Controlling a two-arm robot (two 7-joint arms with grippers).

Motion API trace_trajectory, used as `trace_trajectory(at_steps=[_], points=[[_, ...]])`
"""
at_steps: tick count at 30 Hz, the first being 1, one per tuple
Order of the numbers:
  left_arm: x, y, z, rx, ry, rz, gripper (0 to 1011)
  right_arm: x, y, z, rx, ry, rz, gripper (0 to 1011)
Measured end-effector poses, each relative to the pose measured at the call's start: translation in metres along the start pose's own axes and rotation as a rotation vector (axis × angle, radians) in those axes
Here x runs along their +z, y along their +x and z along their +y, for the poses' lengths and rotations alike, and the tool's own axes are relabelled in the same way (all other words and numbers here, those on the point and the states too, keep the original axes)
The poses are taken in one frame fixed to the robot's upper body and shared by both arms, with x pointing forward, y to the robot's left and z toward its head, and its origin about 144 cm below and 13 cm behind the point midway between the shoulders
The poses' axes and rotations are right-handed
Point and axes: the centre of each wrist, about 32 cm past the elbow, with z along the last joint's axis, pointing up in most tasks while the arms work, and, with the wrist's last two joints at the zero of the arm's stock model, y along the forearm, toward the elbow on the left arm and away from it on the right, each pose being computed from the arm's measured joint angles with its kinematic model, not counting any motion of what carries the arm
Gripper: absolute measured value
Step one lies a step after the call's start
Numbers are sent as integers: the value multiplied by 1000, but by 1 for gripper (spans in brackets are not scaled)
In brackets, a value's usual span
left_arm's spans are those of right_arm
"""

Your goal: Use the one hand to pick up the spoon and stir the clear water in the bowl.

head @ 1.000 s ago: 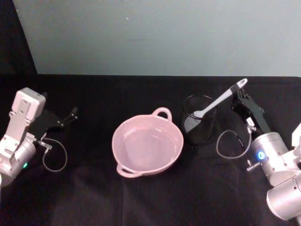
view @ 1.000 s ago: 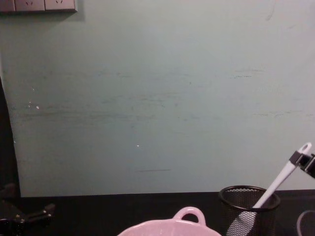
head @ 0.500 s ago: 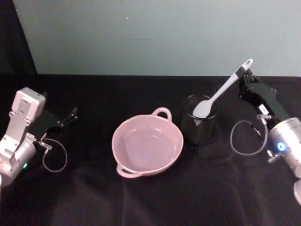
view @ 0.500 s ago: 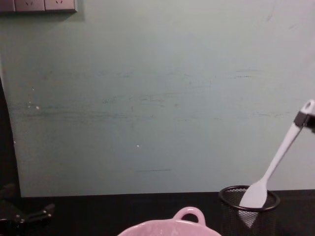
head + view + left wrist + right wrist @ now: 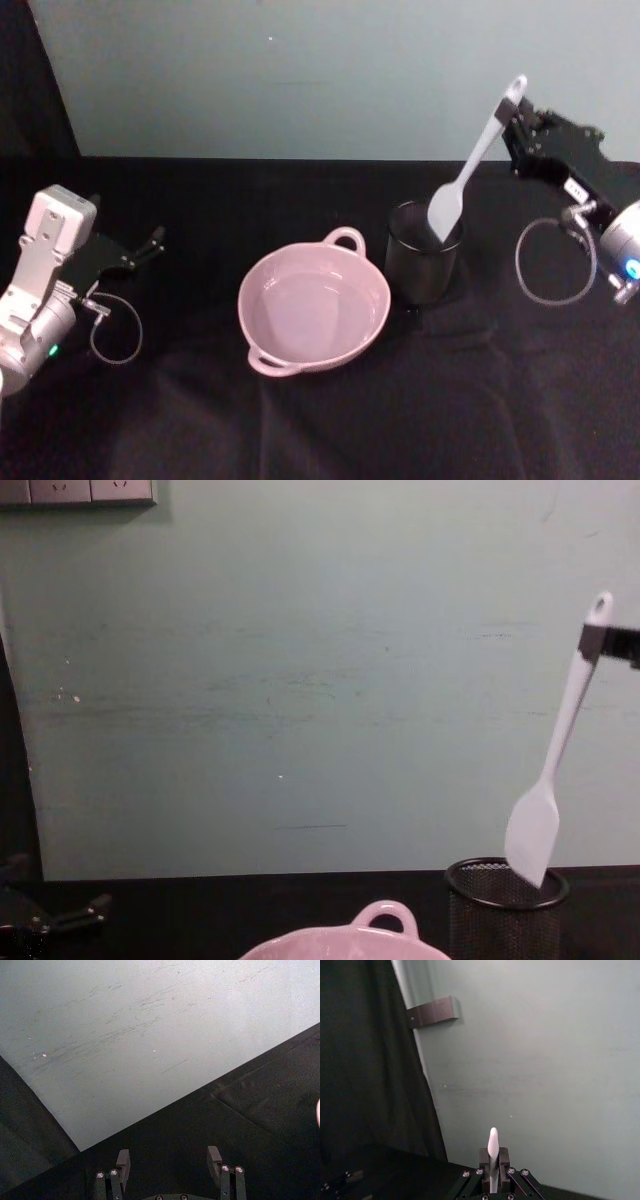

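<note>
My right gripper is shut on the upper handle of the white spoon, just below its holed tip. The spoon hangs steeply, its blade at about the rim of the black mesh cup. In the right wrist view the handle's tip sticks out between the shut fingers of my right gripper. The pale pink bowl with clear water sits at mid-table, left of the cup. Its loop handle and far rim show in the chest view. My left gripper rests open at the far left.
A black cloth covers the table, with a pale green wall behind it. The left gripper faces that wall with nothing between its fingers. A cable loop hangs by the right wrist. Open cloth lies in front of the bowl.
The right gripper has risen, lifting the spoon's blade from deep inside the mesh cup up to its rim. The handle now stands steeper. The left arm has not moved.
</note>
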Motion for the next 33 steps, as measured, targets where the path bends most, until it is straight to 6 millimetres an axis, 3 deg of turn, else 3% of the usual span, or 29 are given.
trace_trajectory(at_steps=[8,18,26,33], points=[[0,0,0,0,0,0,1011,33,2,8,80,0,-106,111],[0,0,0,0,0,0,1011,57,0,22,132,-38,-120,111],[0,0,0,0,0,0,1011,60,-14,32,215,-60,-78,111],[0,0,0,0,0,0,1011,47,-37,41,308,-94,-46,111]])
